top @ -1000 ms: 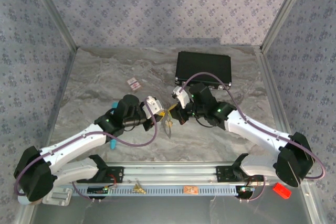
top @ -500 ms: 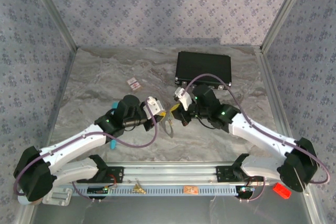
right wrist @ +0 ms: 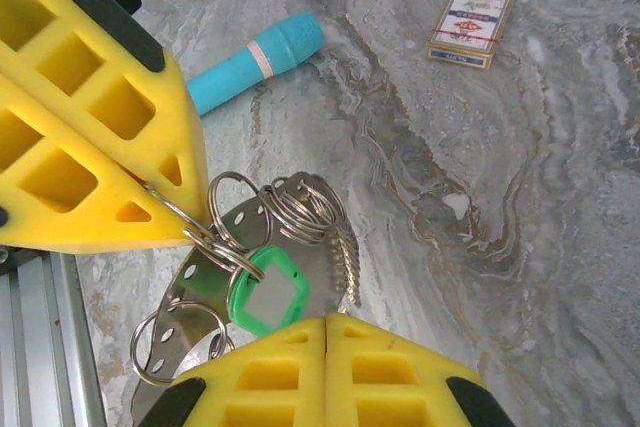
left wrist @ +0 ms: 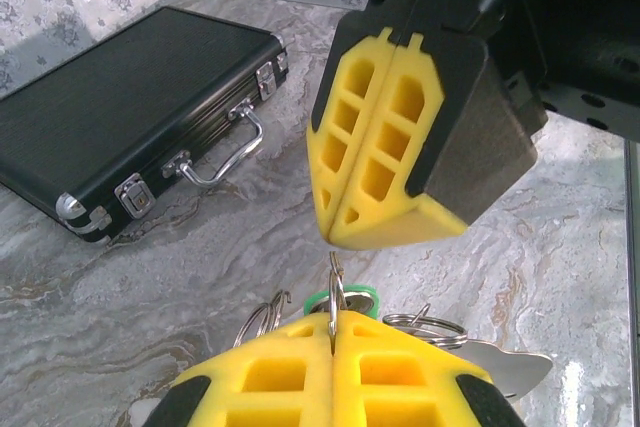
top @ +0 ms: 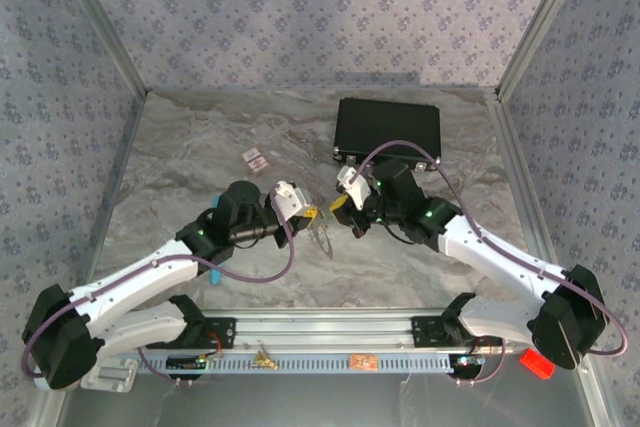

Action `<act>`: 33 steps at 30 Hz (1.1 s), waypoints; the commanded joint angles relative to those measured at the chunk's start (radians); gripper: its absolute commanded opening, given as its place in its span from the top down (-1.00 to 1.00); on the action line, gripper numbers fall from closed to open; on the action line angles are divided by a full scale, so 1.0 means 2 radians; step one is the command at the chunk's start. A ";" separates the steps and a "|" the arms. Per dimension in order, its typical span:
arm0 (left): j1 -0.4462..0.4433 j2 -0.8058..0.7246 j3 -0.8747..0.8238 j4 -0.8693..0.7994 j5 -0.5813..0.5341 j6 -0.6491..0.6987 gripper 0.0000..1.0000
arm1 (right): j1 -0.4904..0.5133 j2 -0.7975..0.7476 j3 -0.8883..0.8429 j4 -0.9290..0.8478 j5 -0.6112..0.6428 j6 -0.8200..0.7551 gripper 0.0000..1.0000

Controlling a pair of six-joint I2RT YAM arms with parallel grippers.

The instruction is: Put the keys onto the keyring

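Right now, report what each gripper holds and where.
Left gripper pinches a small split ring by its wire. Right gripper is shut beside the green key; a grip there cannot be told.

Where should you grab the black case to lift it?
Probably by its metal handle, coming down from above at the long near edge. The case lies flat, shut and broad, so its body looks too wide to pinch. The thin handle sticks out between the two latches, with a gap behind the bar.
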 commanded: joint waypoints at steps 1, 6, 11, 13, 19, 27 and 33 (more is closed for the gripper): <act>0.003 -0.015 -0.004 0.040 0.010 -0.009 1.00 | -0.003 -0.003 0.020 -0.014 -0.008 0.003 0.73; 0.009 -0.024 -0.034 0.093 0.039 -0.005 1.00 | -0.012 -0.044 -0.006 0.013 -0.007 -0.083 0.44; 0.026 -0.025 -0.083 0.194 0.069 0.021 1.00 | -0.016 -0.062 -0.020 0.013 -0.086 -0.223 0.29; 0.026 -0.028 -0.093 0.209 0.074 0.035 1.00 | -0.017 -0.046 0.008 -0.027 -0.098 -0.238 0.29; 0.026 -0.050 -0.106 0.208 0.091 0.078 1.00 | -0.015 -0.015 0.046 -0.075 -0.109 -0.256 0.31; 0.025 -0.054 -0.103 0.190 0.111 0.094 1.00 | -0.001 0.010 0.066 -0.074 -0.118 -0.257 0.33; 0.025 -0.053 -0.100 0.187 0.117 0.095 1.00 | 0.004 0.018 0.069 -0.079 -0.124 -0.263 0.44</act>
